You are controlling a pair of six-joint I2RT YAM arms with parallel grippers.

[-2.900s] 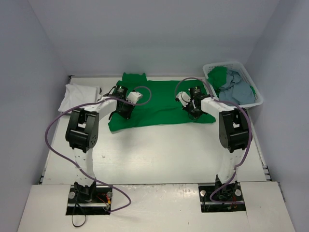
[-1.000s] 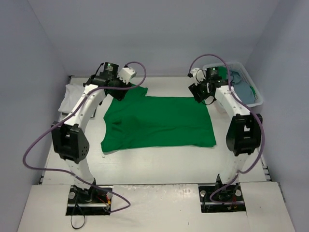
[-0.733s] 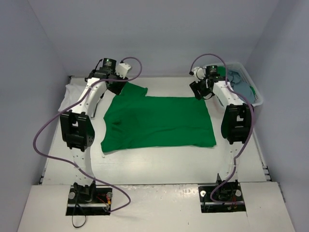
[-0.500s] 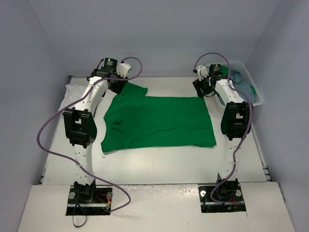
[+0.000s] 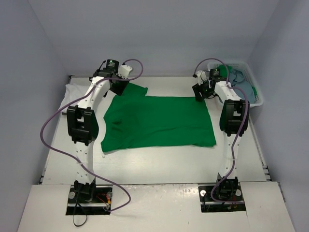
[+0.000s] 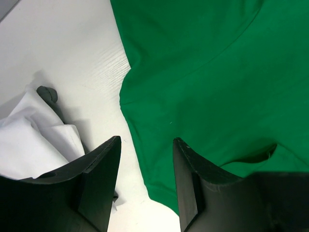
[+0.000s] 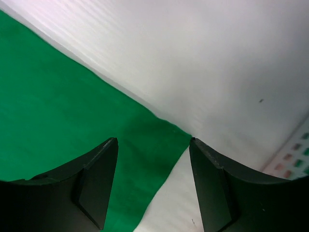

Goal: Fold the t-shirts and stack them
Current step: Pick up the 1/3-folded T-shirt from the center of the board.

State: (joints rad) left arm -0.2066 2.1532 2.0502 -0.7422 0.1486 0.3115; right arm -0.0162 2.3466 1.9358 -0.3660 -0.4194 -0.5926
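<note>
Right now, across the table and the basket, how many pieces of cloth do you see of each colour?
Green: 2, the spread t-shirt and a bundle in the basket.
White: 1, the white shirt, far left.
Blue-grey: 1, the blue-grey cloth in the basket.
Dark grey: 1, a dark grey sliver beside the white shirt.
Total: 5.

Green shirt [image 5: 157, 121] is lying flat, spread open at table [image 5: 159, 164] ctr, sleeve end toward L, straight hem edge toward R. One sleeve is sticking out at far-L corner; cloth is wrinkling slightly nr L side. White shirt [image 5: 69, 93] is sitting folded at table's L edge, apart from green shirt, w/ dark grey cloth [image 6: 47, 93] showing at its edge. Blue-grey shirt [image 5: 241, 79] is lying crumpled in basket [image 5: 258, 99], far R.
</note>
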